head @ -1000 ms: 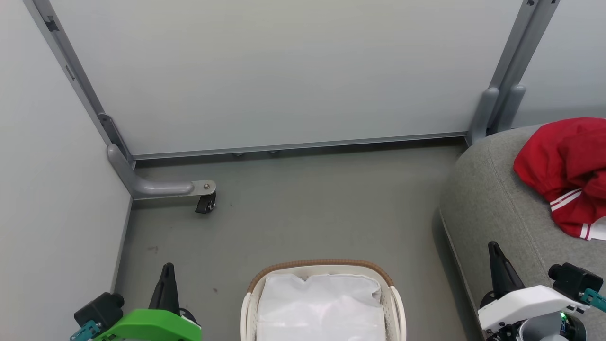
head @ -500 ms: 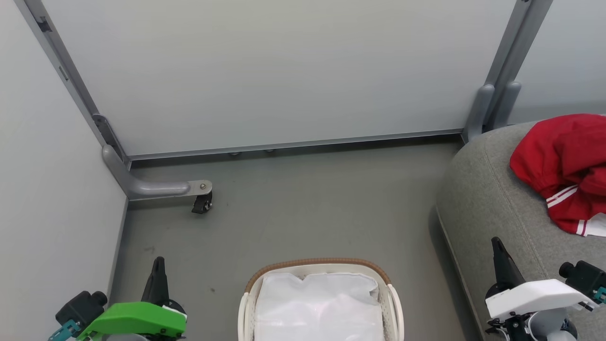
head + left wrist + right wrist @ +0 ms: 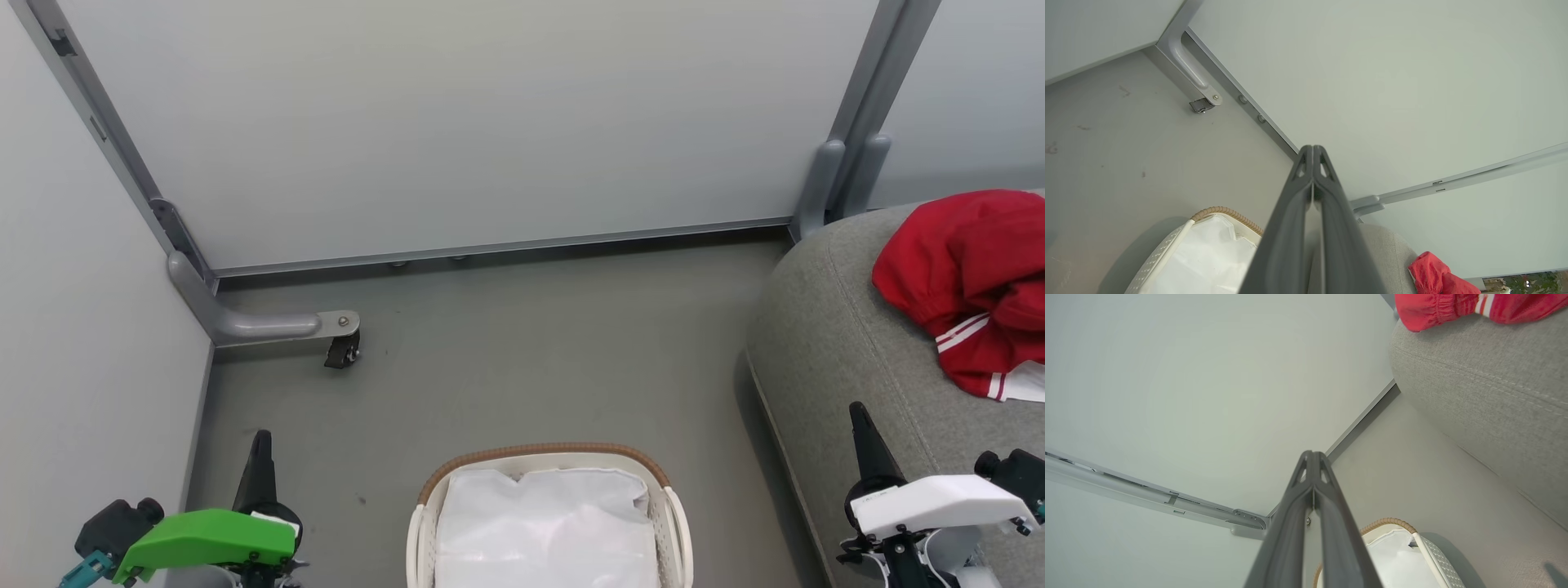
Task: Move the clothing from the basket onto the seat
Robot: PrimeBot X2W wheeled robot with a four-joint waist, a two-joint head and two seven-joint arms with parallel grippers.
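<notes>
The red clothing (image 3: pixel 971 286) with white stripes lies bunched on the grey seat (image 3: pixel 833 351) at the right, also seen in the left wrist view (image 3: pixel 1433 277) and the right wrist view (image 3: pixel 1437 308). The white basket (image 3: pixel 539 453) with a brown woven rim stands on the floor at bottom centre, and inside it I see just its white cloth lining (image 3: pixel 547 523). My left gripper (image 3: pixel 261 445) is shut and empty, left of the basket. My right gripper (image 3: pixel 859 416) is shut and empty, over the seat's front edge. Both wrist views show fingers pressed together (image 3: pixel 1312 153) (image 3: pixel 1312 457).
Pale partition walls close off the back and left. A grey metal foot with a small black caster (image 3: pixel 339 353) sticks out on the floor at the left corner. Another grey post base (image 3: pixel 833 184) stands beside the seat. Bare grey floor (image 3: pixel 531 359) lies between basket and wall.
The whole head view has shifted slightly, so the camera moved. Both grippers sit slightly higher in the frame than before, still shut. Clothing and basket are unchanged.
</notes>
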